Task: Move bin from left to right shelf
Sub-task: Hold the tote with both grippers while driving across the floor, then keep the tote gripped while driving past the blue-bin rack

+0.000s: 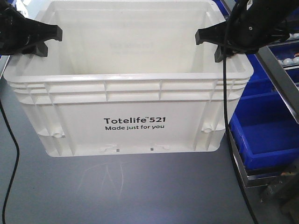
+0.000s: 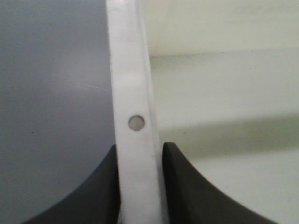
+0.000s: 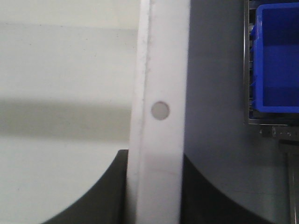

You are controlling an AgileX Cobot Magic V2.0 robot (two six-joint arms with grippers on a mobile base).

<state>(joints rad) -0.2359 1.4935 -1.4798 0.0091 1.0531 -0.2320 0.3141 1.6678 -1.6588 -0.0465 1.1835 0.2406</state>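
The bin point(image 1: 135, 93), a large white tote printed "Totelife 521", fills the middle of the front view above a grey surface point(image 1: 140, 191). My left gripper point(image 1: 49, 41) is shut on its left rim. In the left wrist view the gripper point(image 2: 139, 149) has one black finger on each side of the white rim strip point(image 2: 133, 84). My right gripper point(image 1: 209, 46) is shut on the right rim. Its wrist view shows the gripper point(image 3: 154, 156) with both fingers pressed against the rim point(image 3: 161, 70). The bin's inside looks bare.
Blue plastic bins point(image 1: 266, 140) sit in a metal rack point(image 1: 275, 70) close to the white bin's right side; one blue bin point(image 3: 278, 56) shows in the right wrist view. Black cables hang at the left point(image 1: 11, 163) and right point(image 1: 226, 116).
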